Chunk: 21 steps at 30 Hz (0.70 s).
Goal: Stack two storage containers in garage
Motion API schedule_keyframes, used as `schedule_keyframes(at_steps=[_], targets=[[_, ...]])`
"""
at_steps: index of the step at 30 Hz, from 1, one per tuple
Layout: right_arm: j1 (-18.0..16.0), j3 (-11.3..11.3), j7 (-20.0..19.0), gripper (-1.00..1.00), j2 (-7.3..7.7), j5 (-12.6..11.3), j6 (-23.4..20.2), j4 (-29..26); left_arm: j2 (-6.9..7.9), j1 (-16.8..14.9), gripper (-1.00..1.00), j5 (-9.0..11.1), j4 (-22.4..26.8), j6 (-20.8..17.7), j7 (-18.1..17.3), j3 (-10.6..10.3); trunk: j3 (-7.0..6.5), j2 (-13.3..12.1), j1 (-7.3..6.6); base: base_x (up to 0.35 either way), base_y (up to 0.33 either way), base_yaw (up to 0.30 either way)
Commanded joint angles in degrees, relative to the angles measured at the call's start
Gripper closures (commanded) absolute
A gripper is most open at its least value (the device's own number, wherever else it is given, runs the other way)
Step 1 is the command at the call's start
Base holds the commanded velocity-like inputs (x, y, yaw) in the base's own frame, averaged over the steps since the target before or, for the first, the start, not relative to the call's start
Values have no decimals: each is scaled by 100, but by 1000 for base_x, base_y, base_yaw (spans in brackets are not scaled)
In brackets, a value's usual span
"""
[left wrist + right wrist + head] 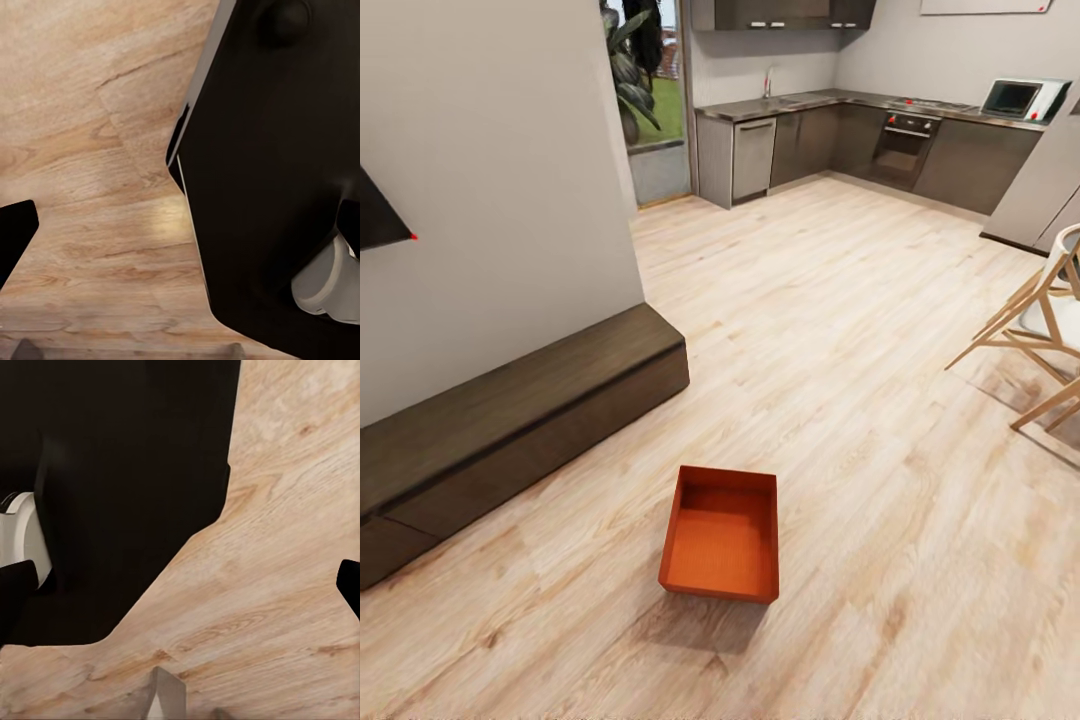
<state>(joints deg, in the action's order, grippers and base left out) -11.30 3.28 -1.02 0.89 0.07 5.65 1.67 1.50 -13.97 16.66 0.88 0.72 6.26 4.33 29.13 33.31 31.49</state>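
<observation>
One orange-red storage container (722, 547) sits nearest the head camera, open side up and empty, on the light wood-plank floor (840, 340) just off the end of a low dark cabinet (510, 420). Farther off are one kitchen run with dark cabinets (860, 140) and, at the right edge, one wooden chair (1040, 320). Both wrist views look down at the planks past the robot's black body (277, 187), and I cannot tell how far either end effector is open or whether it holds anything.

Light wood-plank floor (840, 330) carries one orange-red storage container (722, 533), lidless, resting flat. Low dark wood bench (510, 420) and wooden chair legs (1025, 350) also stand on it.
</observation>
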Motion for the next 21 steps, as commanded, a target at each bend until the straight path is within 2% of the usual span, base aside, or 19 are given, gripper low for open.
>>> schedule_keyframes(at_steps=[1, 21], targets=[[-7, 34, -14, -100, 3, 1, 33, 18, -1, -1, -100, 4, 0, 7, 7, 41, 15, 6, 1, 0, 0, 0], [-7, 32, 13, -100, -3, -6, 37, 16, -3, -1, -100, 54, 0, 0, 14, 61, 198, 6, 1, 0, 0, 0]])
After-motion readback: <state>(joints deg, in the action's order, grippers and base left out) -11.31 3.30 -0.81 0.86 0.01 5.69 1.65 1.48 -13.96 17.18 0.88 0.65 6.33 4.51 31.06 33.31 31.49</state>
